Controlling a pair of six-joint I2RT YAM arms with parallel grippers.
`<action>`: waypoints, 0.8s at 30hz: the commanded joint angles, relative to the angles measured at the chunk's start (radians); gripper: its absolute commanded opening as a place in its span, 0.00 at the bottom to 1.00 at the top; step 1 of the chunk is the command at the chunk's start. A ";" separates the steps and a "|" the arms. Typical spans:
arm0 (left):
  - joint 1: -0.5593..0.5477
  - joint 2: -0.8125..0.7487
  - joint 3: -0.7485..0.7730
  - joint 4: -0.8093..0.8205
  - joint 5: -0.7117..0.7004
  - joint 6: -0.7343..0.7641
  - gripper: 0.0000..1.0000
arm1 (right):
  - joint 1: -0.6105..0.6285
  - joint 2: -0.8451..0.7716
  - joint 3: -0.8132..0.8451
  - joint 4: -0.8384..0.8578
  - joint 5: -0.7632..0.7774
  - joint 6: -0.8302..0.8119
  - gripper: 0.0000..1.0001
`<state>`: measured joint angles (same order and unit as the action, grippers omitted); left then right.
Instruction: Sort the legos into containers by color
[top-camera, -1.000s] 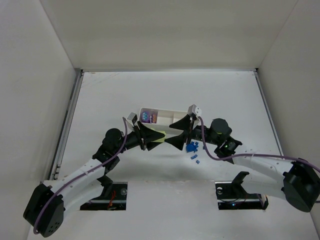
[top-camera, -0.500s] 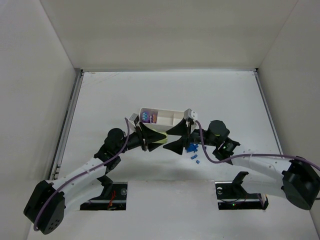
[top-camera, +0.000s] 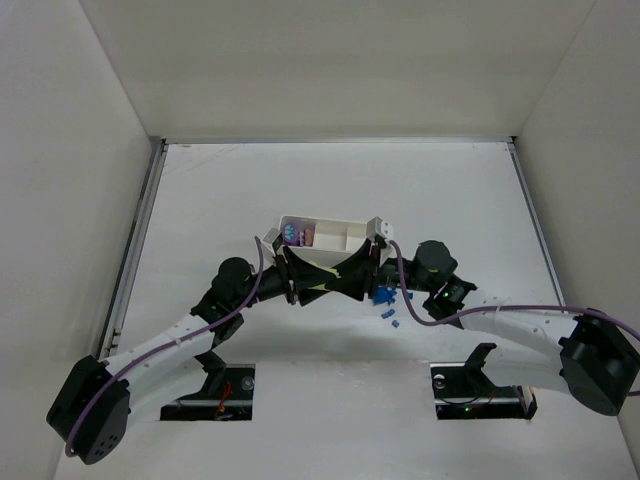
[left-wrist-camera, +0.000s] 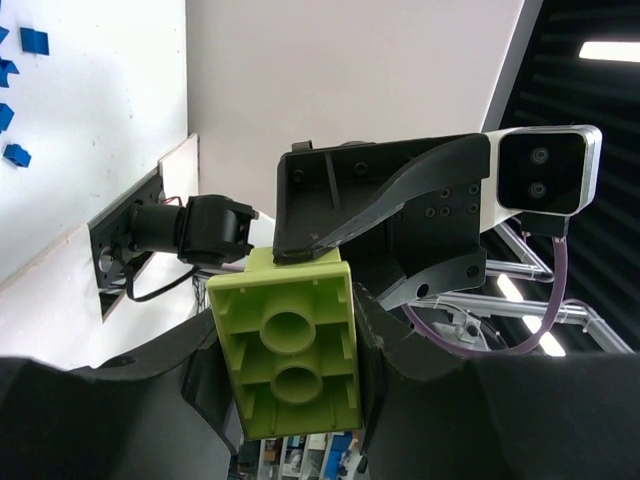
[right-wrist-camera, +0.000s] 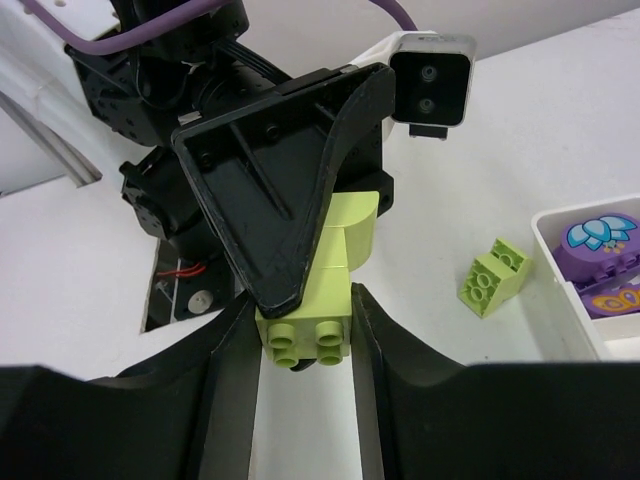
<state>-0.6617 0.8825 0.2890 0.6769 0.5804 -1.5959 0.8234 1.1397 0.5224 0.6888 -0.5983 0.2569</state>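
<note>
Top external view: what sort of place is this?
Probably a lab robot cell: white walls box in a white table, left arm and right arm bolted at its near edge, with a divided tray and blue Lego bricks as props.

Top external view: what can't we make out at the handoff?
Top external: left tool and right tool cover most of the yellow-green brick and the tray's near side; blue bricks too small to count.
Right wrist: the left tool's finger hides the brick's far end; the right edge cuts off the tray.
Left wrist: tray not in frame; the right tool blocks what lies behind the brick.
</note>
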 joint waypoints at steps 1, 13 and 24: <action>-0.006 0.004 0.030 0.061 -0.001 0.017 0.22 | 0.009 0.000 0.022 0.091 -0.023 0.010 0.33; 0.043 -0.013 0.013 0.058 -0.017 0.024 0.51 | -0.005 -0.026 0.005 0.074 -0.015 0.031 0.23; 0.087 -0.039 -0.010 0.041 -0.001 0.034 0.47 | -0.040 -0.028 -0.010 0.034 0.000 0.019 0.24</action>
<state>-0.5842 0.8661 0.2878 0.6781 0.5678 -1.5780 0.7898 1.1286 0.5098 0.6861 -0.5980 0.2836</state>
